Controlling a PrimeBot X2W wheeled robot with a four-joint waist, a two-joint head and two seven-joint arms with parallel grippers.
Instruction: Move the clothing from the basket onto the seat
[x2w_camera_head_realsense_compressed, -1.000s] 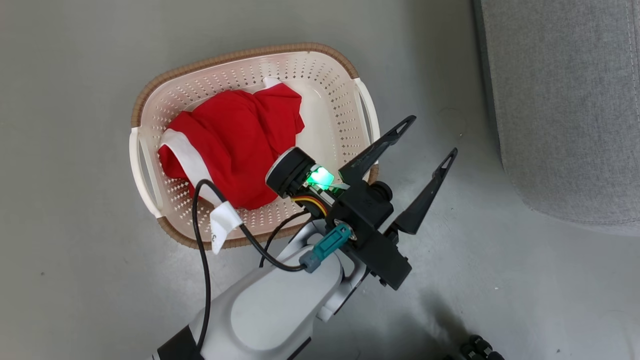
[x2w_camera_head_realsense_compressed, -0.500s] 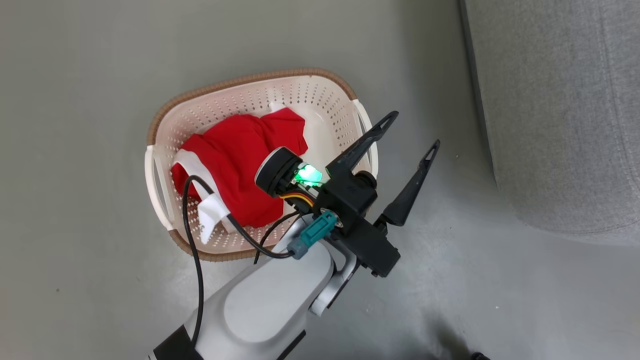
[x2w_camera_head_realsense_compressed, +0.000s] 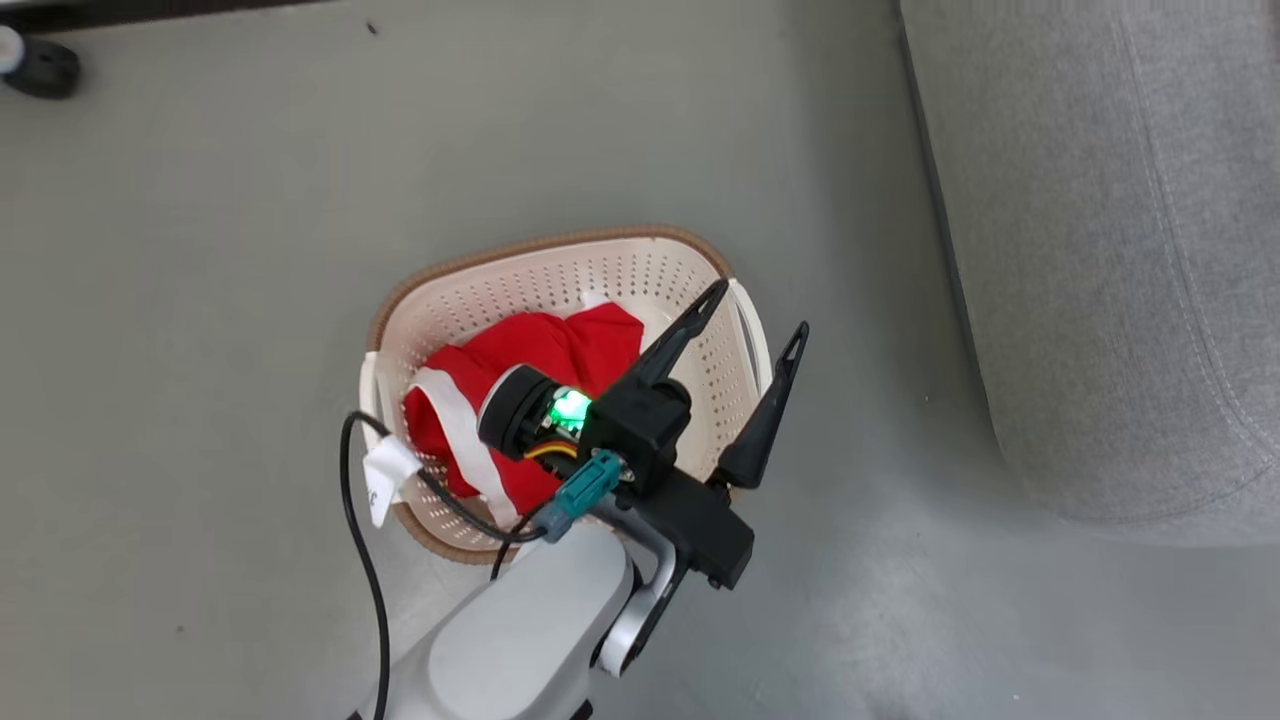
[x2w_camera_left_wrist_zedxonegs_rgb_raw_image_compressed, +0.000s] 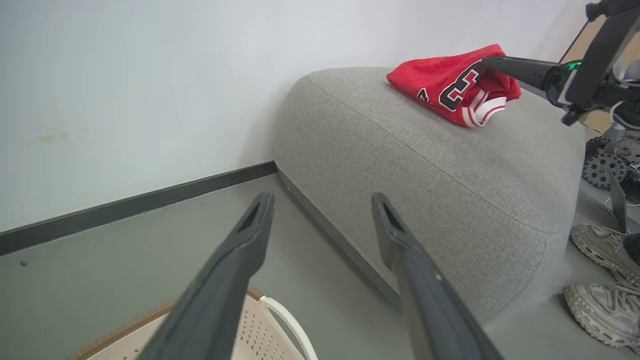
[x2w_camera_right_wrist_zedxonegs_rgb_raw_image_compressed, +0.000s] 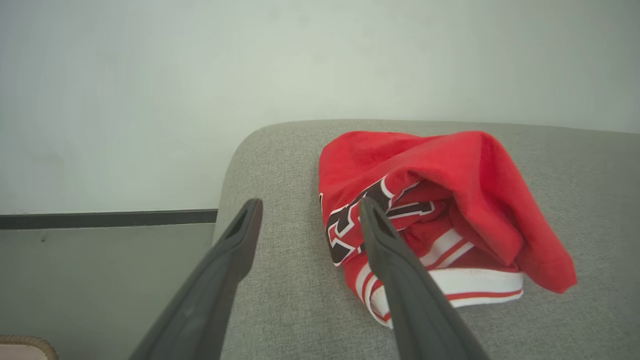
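One jersey (x2w_camera_right_wrist_zedxonegs_rgb_raw_image_compressed: 440, 165) already lies crumpled on the seat (x2w_camera_right_wrist_zedxonegs_rgb_raw_image_compressed: 280, 290). The other garment (x2w_camera_head_realsense_compressed: 560, 350), red with a wide white stripe, sits heaped in the basket (x2w_camera_head_realsense_compressed: 560, 245) on the floor near the seat. The left claw (x2w_camera_head_realsense_compressed: 759, 309) hangs over the basket's right rim, fingers spread and empty. The right claw (x2w_camera_right_wrist_zedxonegs_rgb_raw_image_compressed: 308, 201) is likewise spread and empty, its tips just by the jersey. The cloth looks light, soft and limp (it should sag and trail from any grip), so a raised fold near the heap's middle seems the best hold.
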